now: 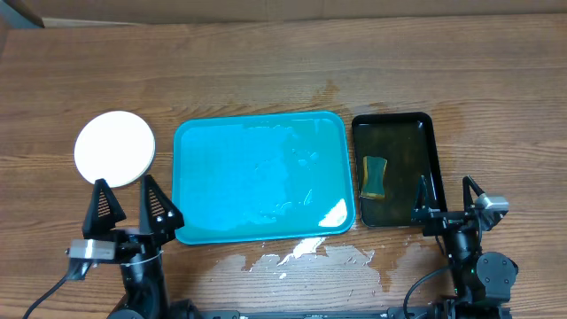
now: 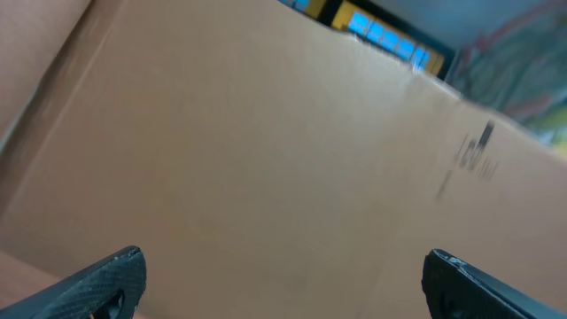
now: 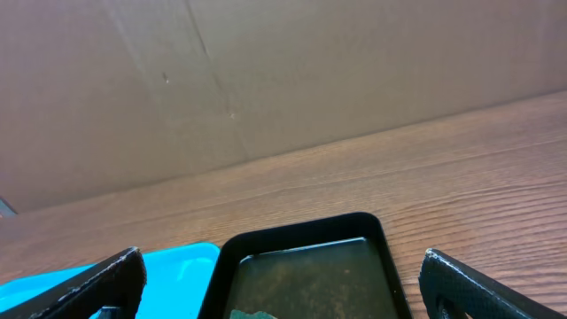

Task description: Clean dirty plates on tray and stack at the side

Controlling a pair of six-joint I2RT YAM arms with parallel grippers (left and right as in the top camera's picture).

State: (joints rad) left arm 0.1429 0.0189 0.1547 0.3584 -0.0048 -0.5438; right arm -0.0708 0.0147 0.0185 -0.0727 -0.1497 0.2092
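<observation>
Resting on the wooden table [image 1: 266, 62] at its left side, the plates [image 1: 114, 148] showed from above as a single round white disc, so how many lay stacked there could not be told. The top face looked clean and white. The disc sat just beside the left edge of the blue tray [image 1: 230, 186] with a narrow strip of wood between them.

The blue tray lay in the middle of the table, its long side running left to right, and its floor shone with a wet film and scattered streaks. A pale puddle [image 1: 301, 255] spread on the wood along its near edge.

To the right, just beside the blue tray, stood a smaller black tray [image 1: 427, 146]. A yellow-and-green sponge [image 1: 375, 177] lay in its left half.

The left fingers [image 1: 104, 208] were spread wide apart and held nothing. They hung near the front left of the table, and in the overhead view one tip reached the near edge of the white disc. The left wrist camera saw the two finger ends low in its corners and a blurred wall of brown cardboard [image 2: 266, 133] beyond.

The right fingers [image 1: 423, 202] were likewise spread wide with nothing between them, at the near right corner of the black tray. The right wrist camera looked over that tray's far rim, a corner of the blue tray and the wood, to cardboard behind.
</observation>
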